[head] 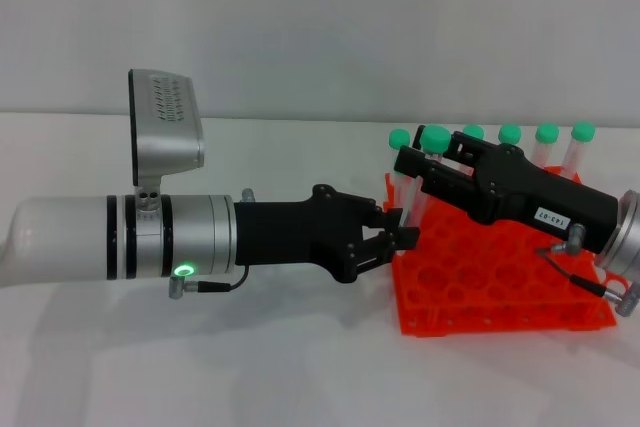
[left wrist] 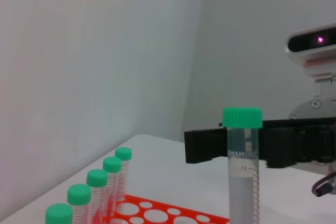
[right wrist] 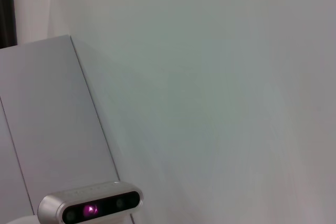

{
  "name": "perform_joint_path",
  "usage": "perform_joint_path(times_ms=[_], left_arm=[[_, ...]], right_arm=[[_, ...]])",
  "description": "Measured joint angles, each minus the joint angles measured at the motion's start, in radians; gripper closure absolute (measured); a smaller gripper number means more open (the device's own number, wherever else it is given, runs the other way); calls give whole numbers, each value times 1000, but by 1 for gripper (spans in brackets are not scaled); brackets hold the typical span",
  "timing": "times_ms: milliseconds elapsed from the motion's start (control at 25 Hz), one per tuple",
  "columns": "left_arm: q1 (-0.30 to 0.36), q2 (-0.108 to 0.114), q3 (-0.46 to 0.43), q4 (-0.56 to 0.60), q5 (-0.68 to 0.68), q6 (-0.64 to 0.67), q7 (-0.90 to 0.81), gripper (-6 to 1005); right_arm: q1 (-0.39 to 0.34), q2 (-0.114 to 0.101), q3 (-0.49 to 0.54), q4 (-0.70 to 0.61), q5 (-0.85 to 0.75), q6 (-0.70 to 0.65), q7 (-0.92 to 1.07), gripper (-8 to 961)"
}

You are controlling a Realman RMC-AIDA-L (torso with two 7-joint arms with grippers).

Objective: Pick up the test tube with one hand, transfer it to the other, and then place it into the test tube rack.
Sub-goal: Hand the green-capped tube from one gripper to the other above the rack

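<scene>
The handover looks to be in progress above the near-left corner of the test tube rack (head: 500,267), with both grippers meeting there. The right gripper (head: 418,162) (the one with the white printed label) reaches in from the right, and its fingers sit on either side of the test tube (left wrist: 242,166), just under the green cap; in the left wrist view the black fingers cross behind and around the upright tube, but it has not yet closed on it. The left gripper (head: 398,232) comes in level from the left, its fingertips at the tube's lower part by the rack's edge; it is gripping the tube. The tube stands upright, its bottom out of sight, and it does not look seated in any hole yet. 5 other green-capped tubes (head: 546,142) stand in the rack's far row. The main risk from here is a poor exchange: if 1 gripper releases before the other's hold is firm, the tube could slip and drop onto the rack or table. If both pull while clamped, the tube could tilt and miss its hole, or the right gripper could knock the neighbouring tubes.
</scene>
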Motion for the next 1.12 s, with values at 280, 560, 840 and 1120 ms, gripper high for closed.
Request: perform_joint_path(times_ms=[280, 560, 840, 1120], left_arm=[[0, 1, 3, 0, 0, 0, -3, 798], [2, 2, 2, 0, 4, 0, -5, 798], [6, 2, 2, 0, 7, 1, -6, 798], [9, 2, 2, 0, 6, 1, -2, 798]], right_arm=[[3, -7, 4, 0, -25, 1, 7, 423], [3, -10, 4, 0, -26, 2, 10, 576], [3, -11, 2, 0, -26, 0, 3, 627], [2, -10, 3, 0, -26, -1, 2, 748]])
